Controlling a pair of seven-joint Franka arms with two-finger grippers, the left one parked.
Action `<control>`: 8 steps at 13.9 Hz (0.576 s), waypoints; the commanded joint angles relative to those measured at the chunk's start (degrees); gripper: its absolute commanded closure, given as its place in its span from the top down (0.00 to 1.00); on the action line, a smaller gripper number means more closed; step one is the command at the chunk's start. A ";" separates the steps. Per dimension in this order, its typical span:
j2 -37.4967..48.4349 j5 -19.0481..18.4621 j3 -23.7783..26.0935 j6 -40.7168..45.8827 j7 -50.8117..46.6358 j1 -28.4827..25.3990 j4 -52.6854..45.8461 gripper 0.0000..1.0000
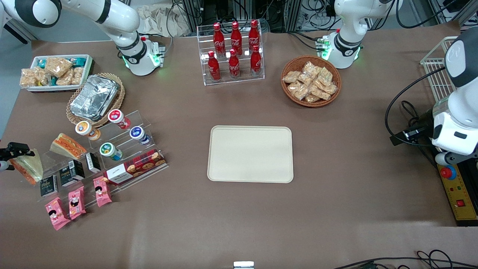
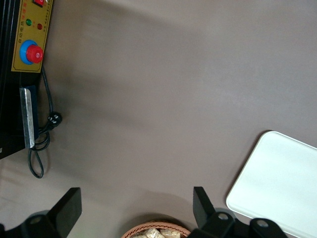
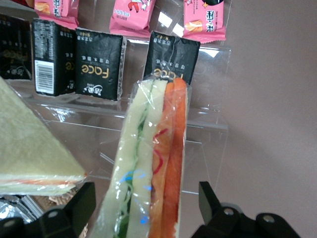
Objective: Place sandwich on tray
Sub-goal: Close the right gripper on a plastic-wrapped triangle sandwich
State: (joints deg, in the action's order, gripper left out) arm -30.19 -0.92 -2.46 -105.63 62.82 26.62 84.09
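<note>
Clear-wrapped sandwich (image 3: 148, 163) sits between your end effector's (image 3: 146, 208) spread fingers, ungripped, at the working arm's bench end, well apart from the bare tray (image 1: 250, 154).

table (image 1: 336, 194) brown | tray (image 1: 250, 154) centre | basket (image 1: 311, 80) | bottle rack (image 1: 230, 52)

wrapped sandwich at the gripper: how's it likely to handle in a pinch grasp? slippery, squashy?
The sandwich stands between the gripper's open fingers. Its glossy clear wrap probably makes it slippery. Soft bread layers would likely squash under a hard squeeze. A thin wedge standing on edge looks apt to tip if nudged.
</note>
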 commanded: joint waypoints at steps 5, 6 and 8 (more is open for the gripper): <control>0.48 -0.39 0.53 0.95 3.27 0.63 -0.68 0.34; 0.74 -0.48 0.53 2.17 3.10 0.28 -1.29 0.33; 1.01 -0.39 0.97 5.34 3.18 -0.51 -5.32 0.33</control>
State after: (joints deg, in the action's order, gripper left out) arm -29.91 -0.93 -2.01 -104.16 65.43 26.78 82.64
